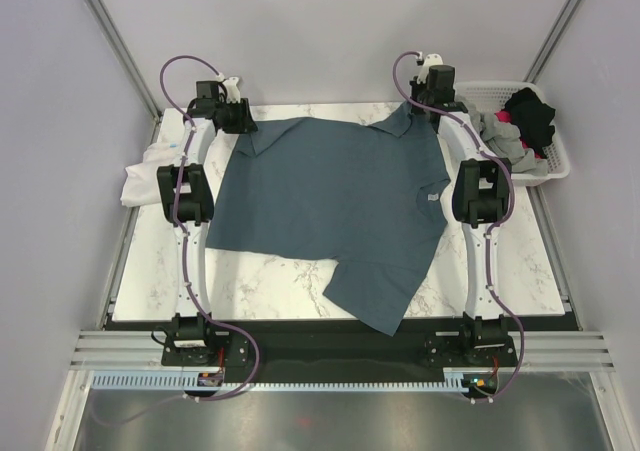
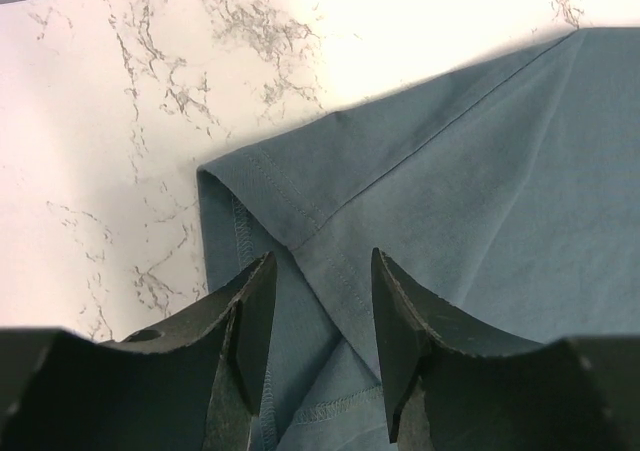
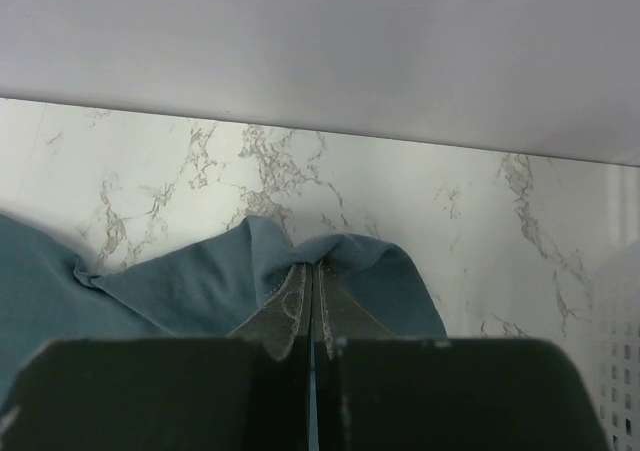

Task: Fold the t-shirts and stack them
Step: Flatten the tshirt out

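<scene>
A slate-blue t-shirt lies spread flat on the marble table, with one corner hanging toward the near edge. My left gripper is at its far left corner. In the left wrist view that gripper stands open, its two fingers straddling a folded corner of the shirt's bottom hem. My right gripper is at the far right corner. In the right wrist view it is shut on a bunched pinch of the blue cloth.
A white t-shirt lies crumpled at the table's left edge, partly under the left arm. A white lattice basket at the far right holds grey and black shirts. The basket's wall shows beside the right gripper.
</scene>
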You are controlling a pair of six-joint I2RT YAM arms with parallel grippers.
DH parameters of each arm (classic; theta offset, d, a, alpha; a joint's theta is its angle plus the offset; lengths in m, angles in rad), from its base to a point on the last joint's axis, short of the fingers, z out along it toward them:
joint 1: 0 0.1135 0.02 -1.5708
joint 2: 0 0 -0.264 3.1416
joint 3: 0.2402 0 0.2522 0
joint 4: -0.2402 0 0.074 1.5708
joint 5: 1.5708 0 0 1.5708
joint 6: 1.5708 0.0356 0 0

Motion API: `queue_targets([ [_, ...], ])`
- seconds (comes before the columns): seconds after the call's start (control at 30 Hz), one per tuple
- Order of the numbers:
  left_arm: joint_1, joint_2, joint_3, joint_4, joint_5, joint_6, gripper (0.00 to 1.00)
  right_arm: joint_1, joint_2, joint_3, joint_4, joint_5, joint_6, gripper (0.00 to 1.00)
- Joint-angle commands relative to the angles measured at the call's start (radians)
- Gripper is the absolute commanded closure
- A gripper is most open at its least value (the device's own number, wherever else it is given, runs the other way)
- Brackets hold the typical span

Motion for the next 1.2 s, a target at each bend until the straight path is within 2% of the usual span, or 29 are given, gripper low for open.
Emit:
queue_targets([
  [0.0,0.008,0.013,0.043,0.037,-0.012,-0.031,0.5,0.012,-0.078,0.005,0.011,0.023,-0.016,1.0],
  [0.37,-0.013,0.001,0.025,0.03,-0.114,-0.049,0.5,0.013,-0.121,-0.004,0.001,-0.003,0.005,1.0],
  [1.03,-0.067,-0.001,0.025,0.01,-0.143,-0.003,0.54,-0.031,-0.114,0.053,-0.004,-0.089,0.093,1.0],
  [1.17,-0.071,-0.017,0.002,0.014,-0.236,-0.005,0.54,-0.031,-0.121,0.047,-0.004,-0.101,0.108,1.0],
])
